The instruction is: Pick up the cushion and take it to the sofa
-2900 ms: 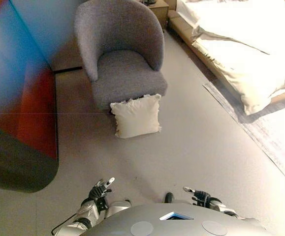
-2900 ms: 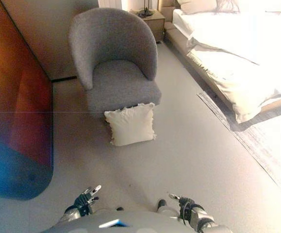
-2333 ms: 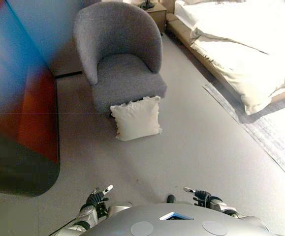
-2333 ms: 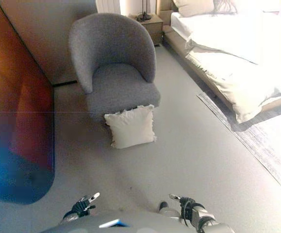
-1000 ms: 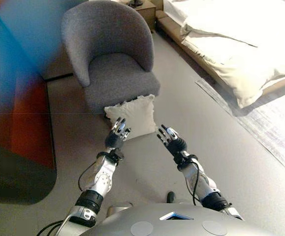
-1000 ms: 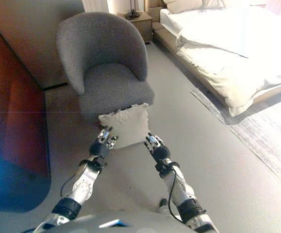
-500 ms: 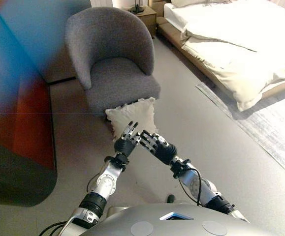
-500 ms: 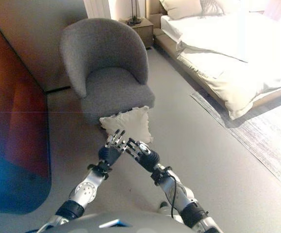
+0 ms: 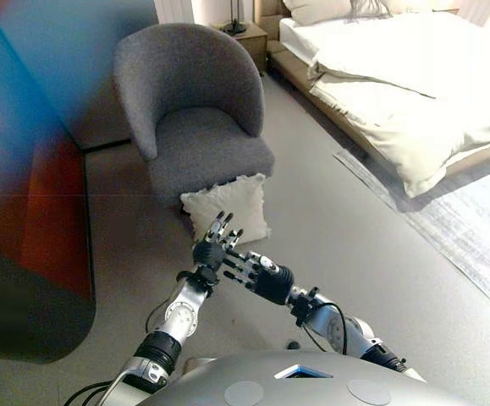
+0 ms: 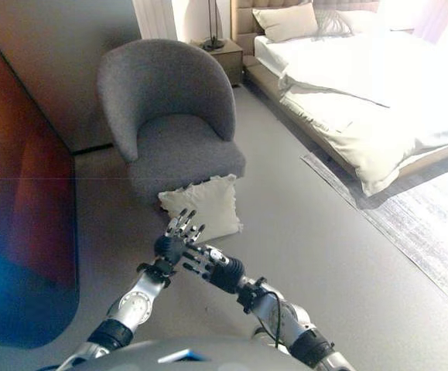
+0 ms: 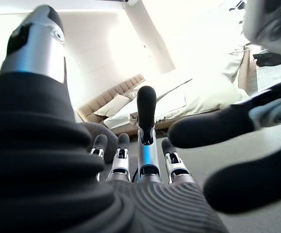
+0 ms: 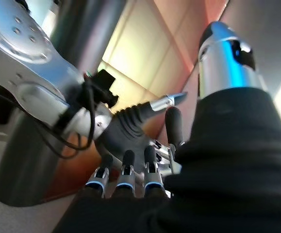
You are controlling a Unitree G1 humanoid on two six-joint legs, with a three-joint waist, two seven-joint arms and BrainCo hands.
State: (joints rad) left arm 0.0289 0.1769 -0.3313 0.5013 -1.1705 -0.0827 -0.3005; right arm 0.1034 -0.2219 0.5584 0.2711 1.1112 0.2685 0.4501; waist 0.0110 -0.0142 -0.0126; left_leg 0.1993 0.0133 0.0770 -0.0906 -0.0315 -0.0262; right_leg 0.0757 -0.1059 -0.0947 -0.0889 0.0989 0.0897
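A cream cushion [image 9: 228,205] stands on the floor and leans against the front of a grey armchair [image 9: 195,101]. Both my hands are raised in front of me, just short of the cushion and not touching it. My left hand [image 9: 213,247] is open with its fingers straight, pointing towards the cushion. My right hand [image 9: 257,275] is open and reaches across, its fingers beside the left hand's wrist. In the right wrist view its straight fingers [image 12: 125,177] lie against the left hand's dark cover [image 12: 130,128]. In the left wrist view the straight fingers [image 11: 145,145] point towards the bed.
A bed with white bedding [image 9: 397,76] stands at the right, with a pale rug [image 9: 473,228] beside it. A nightstand [image 9: 249,35] stands behind the armchair. A dark reddish panel [image 9: 24,194] runs along the left. Open grey floor [image 9: 329,220] lies between armchair and bed.
Both arms have come up from my sides towards the cushion. In the last half second my right hand moved left and down, next to my left hand. The camera has shifted a little.
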